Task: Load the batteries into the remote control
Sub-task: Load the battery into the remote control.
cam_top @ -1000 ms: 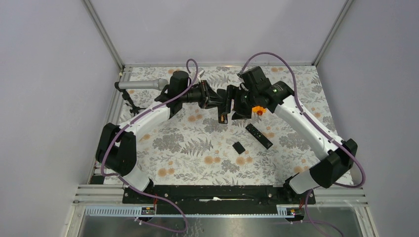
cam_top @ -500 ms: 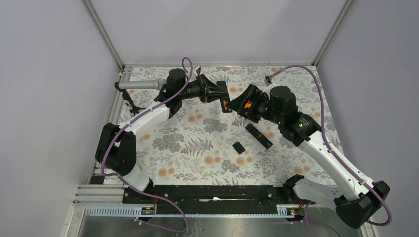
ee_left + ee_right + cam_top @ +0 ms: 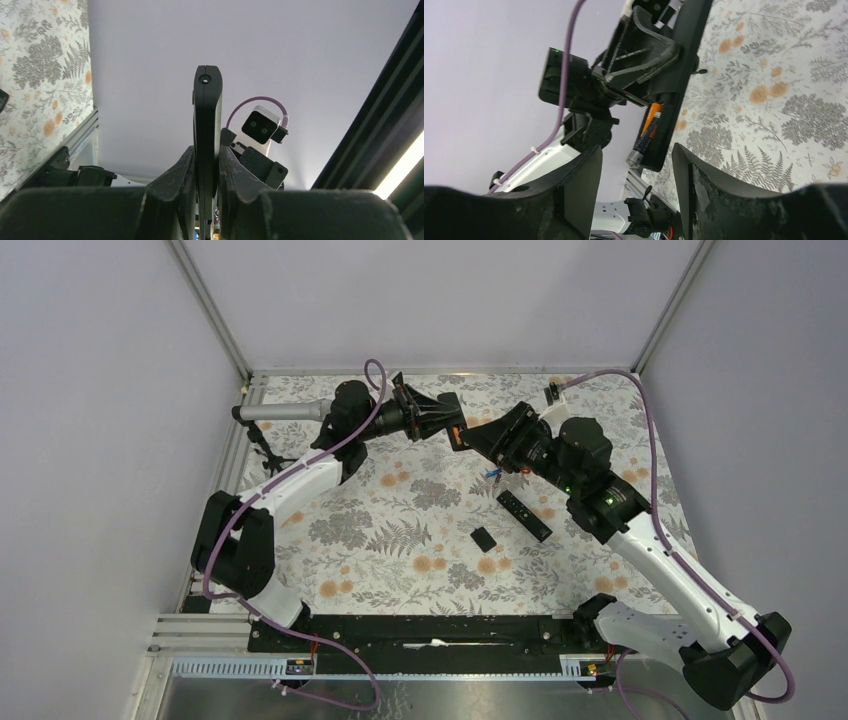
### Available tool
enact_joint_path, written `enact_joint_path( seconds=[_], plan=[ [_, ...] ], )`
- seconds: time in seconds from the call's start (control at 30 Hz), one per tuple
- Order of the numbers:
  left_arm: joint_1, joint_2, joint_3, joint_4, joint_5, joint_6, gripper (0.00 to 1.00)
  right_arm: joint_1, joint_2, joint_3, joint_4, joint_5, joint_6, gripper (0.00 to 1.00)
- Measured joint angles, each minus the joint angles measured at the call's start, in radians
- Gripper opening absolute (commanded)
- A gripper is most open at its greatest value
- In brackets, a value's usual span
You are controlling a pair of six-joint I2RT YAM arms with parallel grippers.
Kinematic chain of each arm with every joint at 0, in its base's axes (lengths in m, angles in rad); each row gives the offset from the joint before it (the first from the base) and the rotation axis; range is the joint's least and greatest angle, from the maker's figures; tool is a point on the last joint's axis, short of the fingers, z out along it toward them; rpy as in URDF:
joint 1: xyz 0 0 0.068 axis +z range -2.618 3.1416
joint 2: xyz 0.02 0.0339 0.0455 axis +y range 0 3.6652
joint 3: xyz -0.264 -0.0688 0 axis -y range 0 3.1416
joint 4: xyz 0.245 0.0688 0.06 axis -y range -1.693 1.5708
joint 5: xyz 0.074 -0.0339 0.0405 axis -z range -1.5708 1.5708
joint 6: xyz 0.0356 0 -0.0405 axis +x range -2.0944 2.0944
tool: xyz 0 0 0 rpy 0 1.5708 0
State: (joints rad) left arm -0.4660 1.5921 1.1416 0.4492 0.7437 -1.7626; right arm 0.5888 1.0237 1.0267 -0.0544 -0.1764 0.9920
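An orange-and-black battery sits in the open bay of the black remote control.

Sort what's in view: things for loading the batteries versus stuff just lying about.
For the job:
remote control in the left gripper
battery in its bay
loose battery
small black cover

Lying about:
second remote, buttons up
grey cylinder at the left edge
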Motion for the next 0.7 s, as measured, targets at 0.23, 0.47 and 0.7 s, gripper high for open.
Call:
enact_joint_path(
  seconds=[0.23,0.47,0.7],
  plan=[
    [0.0,-0.002,-0.028,0.072,-0.004,-0.081,0.0,0.0,-0.021,0.0,0.037,0.001,-0.004,0.45],
    [-0.001,-0.007,-0.032,0.089,-0.005,-0.116,0.0,-0.001,-0.021,-0.001,0.042,0.0,-0.012,0.41],
    [-0.002,-0.007,-0.032,0.09,-0.006,-0.12,0.0,-0.001,-0.02,-0.001,0.041,0.001,-0.02,0.39]
  ],
)
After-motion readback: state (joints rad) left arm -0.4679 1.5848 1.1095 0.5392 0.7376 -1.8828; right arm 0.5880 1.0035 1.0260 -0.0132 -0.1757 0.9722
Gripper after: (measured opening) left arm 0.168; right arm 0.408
